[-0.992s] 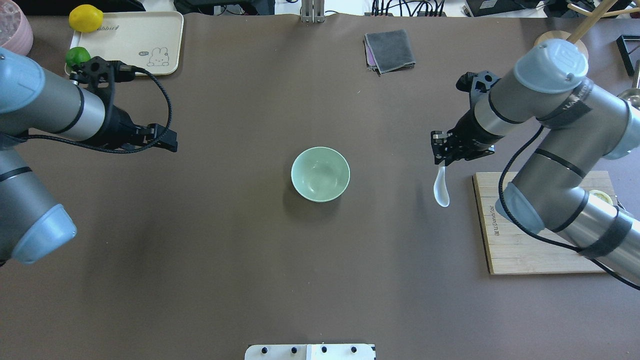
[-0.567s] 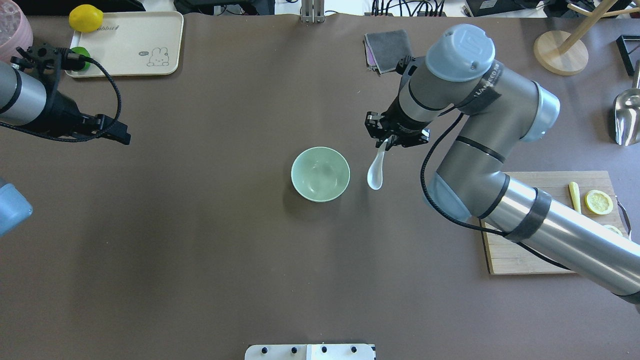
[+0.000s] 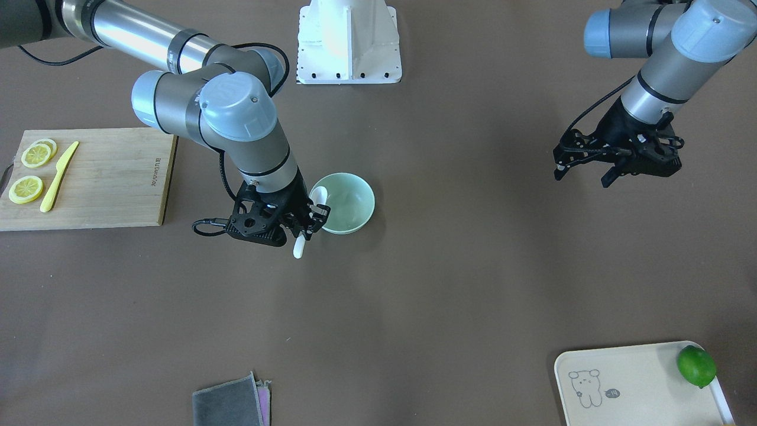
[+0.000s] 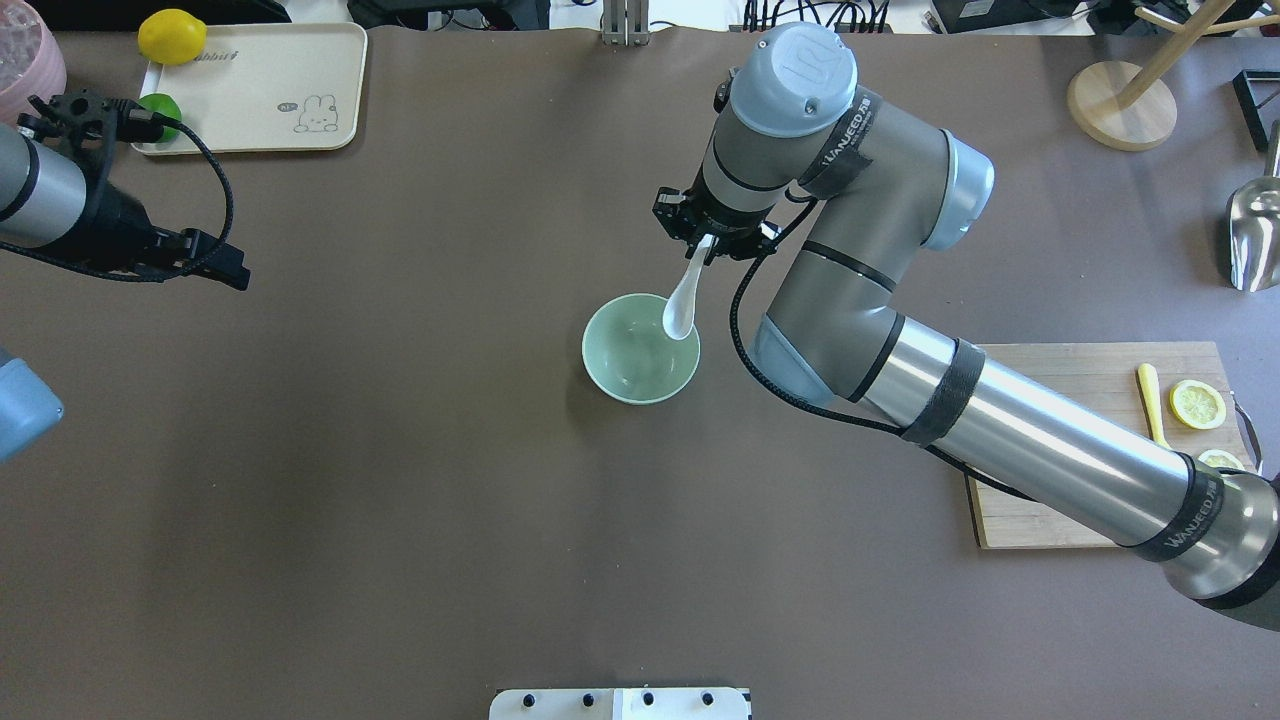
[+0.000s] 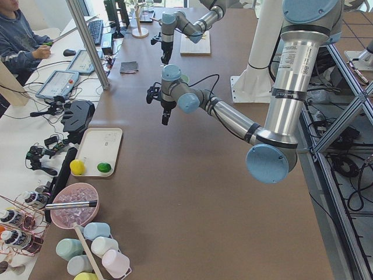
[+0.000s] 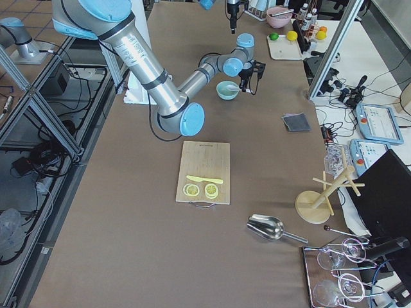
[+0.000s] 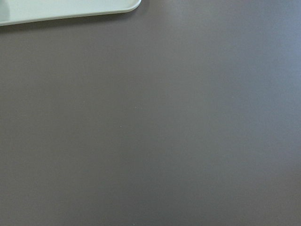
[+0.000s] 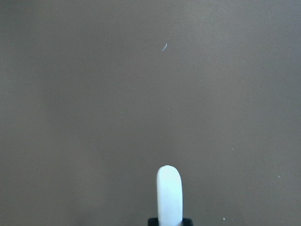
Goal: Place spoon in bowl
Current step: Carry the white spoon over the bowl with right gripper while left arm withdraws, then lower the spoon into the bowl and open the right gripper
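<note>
My right gripper (image 4: 712, 245) is shut on the handle of the white spoon (image 4: 683, 305). The spoon hangs tilted, with its scoop over the far right rim of the pale green bowl (image 4: 620, 365) at the table's middle. In the front view the scoop (image 3: 318, 195) sits above the bowl's (image 3: 349, 204) edge and the handle end sticks out past the gripper (image 3: 301, 228). The right wrist view shows only the handle tip (image 8: 169, 193) over bare table. My left gripper (image 4: 225, 270) is open and empty, far left of the bowl; it also shows in the front view (image 3: 582, 176).
A wooden cutting board (image 4: 1090, 365) with lemon slices and a yellow knife (image 3: 58, 176) lies at the right. A cream tray (image 4: 260, 90) with a lime (image 4: 160, 103) and a lemon (image 4: 172, 37) is at the far left. A grey cloth (image 3: 227, 405) lies at the far edge.
My right arm has swung left with the spoon, from beside the cutting board to over the bowl's rim. My left arm has pulled back to the left.
</note>
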`<act>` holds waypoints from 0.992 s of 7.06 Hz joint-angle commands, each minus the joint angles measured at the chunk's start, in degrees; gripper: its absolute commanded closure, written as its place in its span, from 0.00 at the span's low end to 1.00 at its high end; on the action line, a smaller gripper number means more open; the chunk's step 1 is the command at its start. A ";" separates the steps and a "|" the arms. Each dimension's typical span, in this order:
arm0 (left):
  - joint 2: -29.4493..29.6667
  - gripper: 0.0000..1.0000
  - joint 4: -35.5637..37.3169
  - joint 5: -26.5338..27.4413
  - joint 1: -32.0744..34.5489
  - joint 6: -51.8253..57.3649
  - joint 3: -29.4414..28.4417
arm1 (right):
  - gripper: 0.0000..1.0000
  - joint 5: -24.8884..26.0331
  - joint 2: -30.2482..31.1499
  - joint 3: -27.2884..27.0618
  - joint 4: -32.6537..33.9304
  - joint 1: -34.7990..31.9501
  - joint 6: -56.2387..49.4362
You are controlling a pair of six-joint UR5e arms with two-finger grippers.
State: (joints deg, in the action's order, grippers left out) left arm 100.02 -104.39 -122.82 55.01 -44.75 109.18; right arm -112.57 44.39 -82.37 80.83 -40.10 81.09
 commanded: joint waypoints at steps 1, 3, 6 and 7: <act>2.01 0.03 -0.29 -0.05 -0.25 0.01 -2.37 | 1.00 3.13 -1.05 0.81 -0.24 1.95 2.91; 3.95 0.03 -0.46 -0.05 -0.25 0.01 -4.84 | 1.00 6.03 -2.29 0.72 -0.15 3.80 5.30; 3.78 0.03 -1.08 -1.88 -0.08 0.01 -5.03 | 0.17 9.20 -1.94 1.59 -0.15 4.76 4.95; 3.78 0.03 -1.08 -2.07 -0.08 0.01 -5.03 | 0.00 10.78 -2.55 1.25 -0.15 5.29 5.21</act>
State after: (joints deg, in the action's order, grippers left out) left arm 103.82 -105.44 -124.29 54.87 -44.74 104.15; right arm -103.49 42.24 -81.05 80.71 -35.46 86.20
